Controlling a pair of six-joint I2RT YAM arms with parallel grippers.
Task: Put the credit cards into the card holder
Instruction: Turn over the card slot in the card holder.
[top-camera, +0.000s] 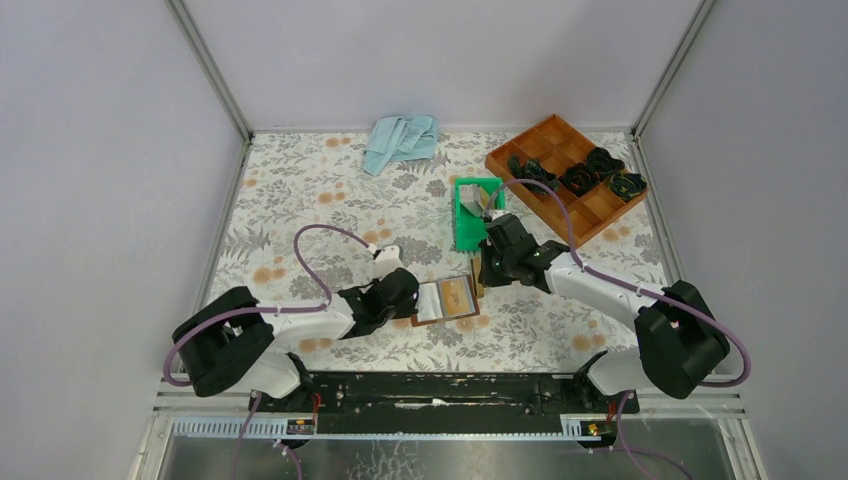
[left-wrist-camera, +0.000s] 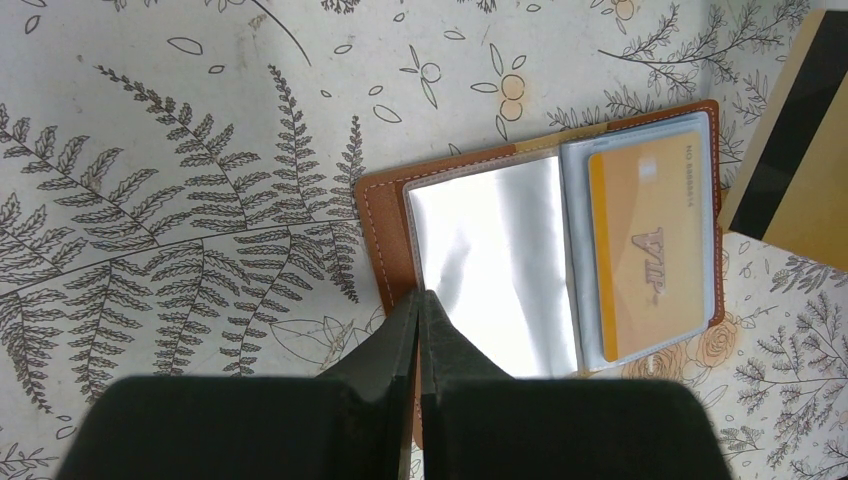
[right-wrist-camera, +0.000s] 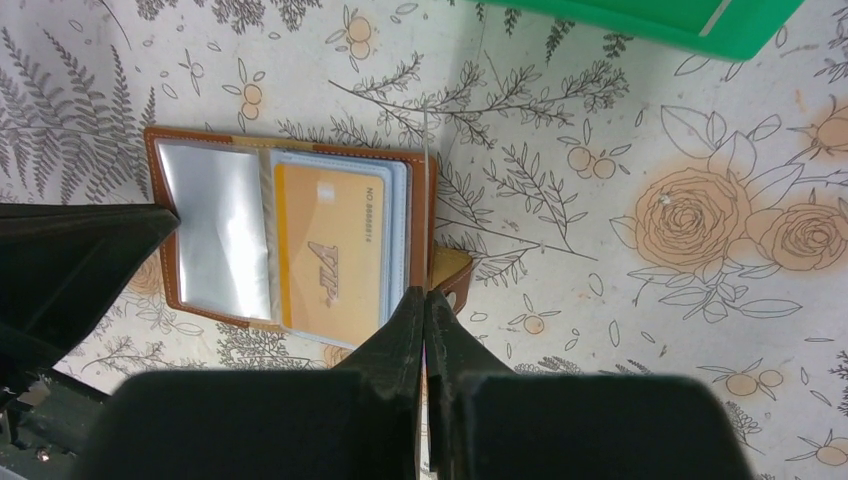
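Note:
The brown leather card holder (top-camera: 447, 299) lies open on the floral table, clear sleeves up, with a gold VIP card (left-wrist-camera: 650, 245) in its right sleeve. It also shows in the right wrist view (right-wrist-camera: 160, 160). My left gripper (left-wrist-camera: 420, 296) is shut, its tips resting on the holder's left flap (left-wrist-camera: 385, 240) at the edge of an empty clear sleeve. My right gripper (right-wrist-camera: 427, 292) is shut on a gold-tan credit card with a dark stripe (left-wrist-camera: 790, 170), held on edge just beside the holder's right side. That card is edge-on in the right wrist view (right-wrist-camera: 428, 180). More cards (top-camera: 485, 203) stand in the green bin.
The green plastic bin (top-camera: 465, 225) sits just behind the right gripper. An orange-brown wooden compartment tray (top-camera: 570, 150) with dark items stands at the back right. A light blue cloth (top-camera: 400, 140) lies at the back centre. Metal frame posts edge the table.

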